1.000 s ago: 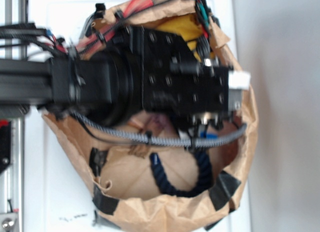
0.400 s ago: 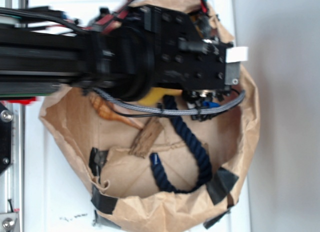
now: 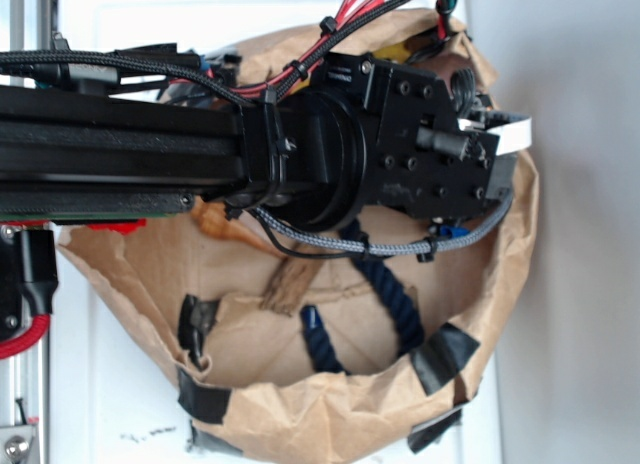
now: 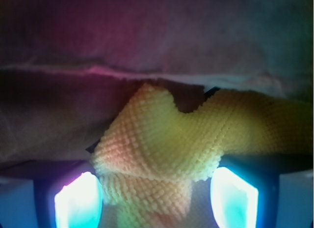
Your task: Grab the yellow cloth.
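Between our two fingers [image 4: 81, 201], at six o'clock in the wrist view, sits the yellow cloth [image 4: 162, 149], bunched into folds that spread up and off toward three o'clock. The gripper [image 4: 156, 201] is apart, one glowing pad on each side of the lower fold, and we cannot tell whether either pad touches the fabric yet. Behind the cloth, from nine to three o'clock, runs the torn edge of the brown paper bag [image 4: 147, 73].

From the exterior view the cloth is hidden under our arm [image 3: 380, 164], which reaches over the bag [image 3: 330, 424] near its one o'clock rim. A dark blue rope [image 3: 390, 294] lies below our arm, with a piece of bark [image 3: 292, 284] just beside it.

We judge the main risks to be these: closing on only the thin lower fold could let the fabric slip free on lifting, and closing too deep could pinch bag paper with it, dragging the bag upward.
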Controlling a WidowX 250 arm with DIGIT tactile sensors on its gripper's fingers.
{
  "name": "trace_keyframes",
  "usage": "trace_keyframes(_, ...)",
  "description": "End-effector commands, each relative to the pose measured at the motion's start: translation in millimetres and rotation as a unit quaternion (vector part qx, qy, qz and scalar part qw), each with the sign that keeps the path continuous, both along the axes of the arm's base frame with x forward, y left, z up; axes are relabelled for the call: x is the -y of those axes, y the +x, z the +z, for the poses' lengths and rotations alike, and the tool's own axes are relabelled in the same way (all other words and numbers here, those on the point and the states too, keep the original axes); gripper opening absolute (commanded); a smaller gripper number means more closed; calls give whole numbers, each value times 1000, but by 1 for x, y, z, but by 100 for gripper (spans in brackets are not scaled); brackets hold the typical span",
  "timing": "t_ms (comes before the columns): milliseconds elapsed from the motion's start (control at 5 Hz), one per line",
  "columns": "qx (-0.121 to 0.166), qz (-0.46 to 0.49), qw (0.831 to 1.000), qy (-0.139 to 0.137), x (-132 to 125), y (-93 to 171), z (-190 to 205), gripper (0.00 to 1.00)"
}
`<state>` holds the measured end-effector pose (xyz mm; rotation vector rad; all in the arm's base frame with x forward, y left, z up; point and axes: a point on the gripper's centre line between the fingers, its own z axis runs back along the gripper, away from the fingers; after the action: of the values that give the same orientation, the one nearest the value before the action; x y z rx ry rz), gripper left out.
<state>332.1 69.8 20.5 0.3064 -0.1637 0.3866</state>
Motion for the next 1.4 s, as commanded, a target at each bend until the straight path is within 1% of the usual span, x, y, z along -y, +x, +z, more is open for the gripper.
trace_keyframes(0,5,8,1000,4,3,2,1,0)
trace_keyframes(400,8,-1,1000,-9,6,-1,9,0)
trace_keyframes(600,18,-1,1000,-18,5,-5,19,0)
trace_keyframes(800,40,-34,996,-73,20,-26,62,0)
trace_keyframes(1000,46,-92,984,-147,36,-40,93,0)
trace_keyframes(1200,54,-125,980,-143,55,-57,112,0)
